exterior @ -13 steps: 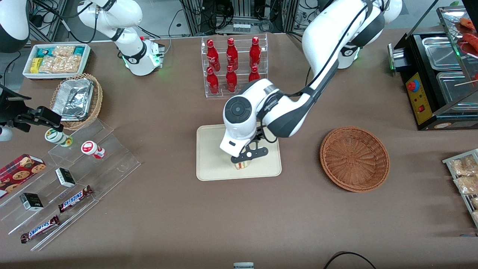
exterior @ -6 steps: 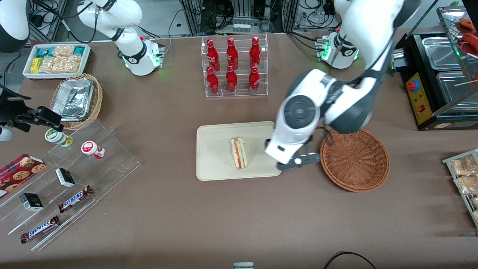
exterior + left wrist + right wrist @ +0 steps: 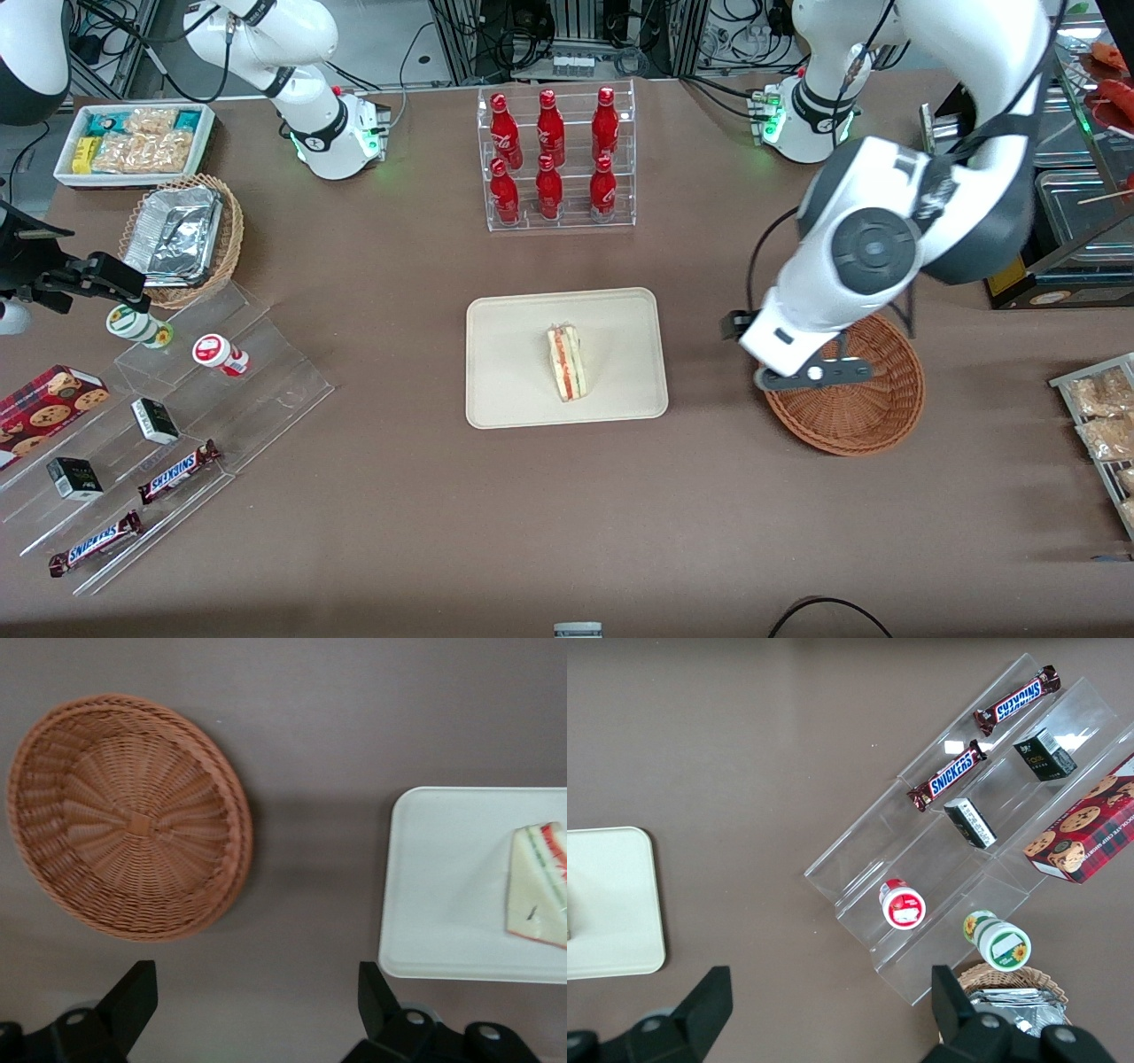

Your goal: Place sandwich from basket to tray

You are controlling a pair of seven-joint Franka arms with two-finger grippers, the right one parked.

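The sandwich [image 3: 567,363] stands upright on the cream tray [image 3: 509,354] at mid-table, its red and green filling edge showing. Nothing holds it. The reddish-brown wicker basket [image 3: 873,416] stands beside the tray toward the working arm's end, with nothing inside it. My gripper [image 3: 811,374] hangs above the basket's rim on the side nearest the tray. The left wrist view shows the gripper [image 3: 257,1001] open over bare table, its fingers [image 3: 133,992] spread wide with nothing between them, the basket [image 3: 133,815] to one side and the tray [image 3: 443,886] with the sandwich [image 3: 540,886] to the other.
A clear rack of red bottles [image 3: 554,159] stands farther from the camera than the tray. Toward the parked arm's end are a stepped acrylic display [image 3: 177,416], a small wicker basket of foil trays [image 3: 182,235] and a white tub [image 3: 133,142]. A black warming cabinet [image 3: 1036,195] and bagged crackers [image 3: 1099,408] sit at the working arm's end.
A second ago the gripper was above the sandwich at the tray. It has risen and swung toward the working arm's end, over the basket. The sandwich stays on the tray.
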